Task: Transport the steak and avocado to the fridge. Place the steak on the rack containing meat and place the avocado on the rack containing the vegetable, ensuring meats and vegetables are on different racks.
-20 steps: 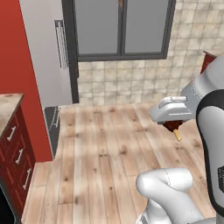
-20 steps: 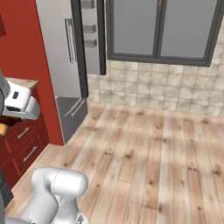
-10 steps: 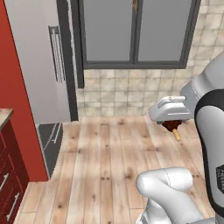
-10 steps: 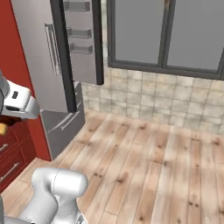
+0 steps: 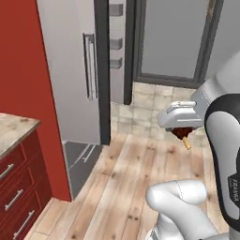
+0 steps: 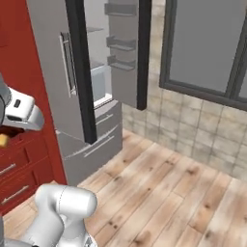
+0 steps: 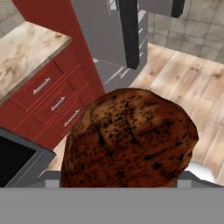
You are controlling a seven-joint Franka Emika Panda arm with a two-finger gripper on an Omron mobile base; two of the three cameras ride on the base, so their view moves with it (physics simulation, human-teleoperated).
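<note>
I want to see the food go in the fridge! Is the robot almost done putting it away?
Not yet. Picking up the steak looks done: the gripper carries it over the wooden floor. The fridge already stands open ahead, so the robot is on its way. Still left: setting the steak on the meat rack, then bringing the avocado and putting it on the higher vegetable rack.

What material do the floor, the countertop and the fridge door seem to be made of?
Floor: looks like pale wood planks, with grain and knots, matte.
Countertop: probably stone, a beige mottled surface.
Fridge door: seems brushed metal, plain grey with a silver bar handle.
</note>
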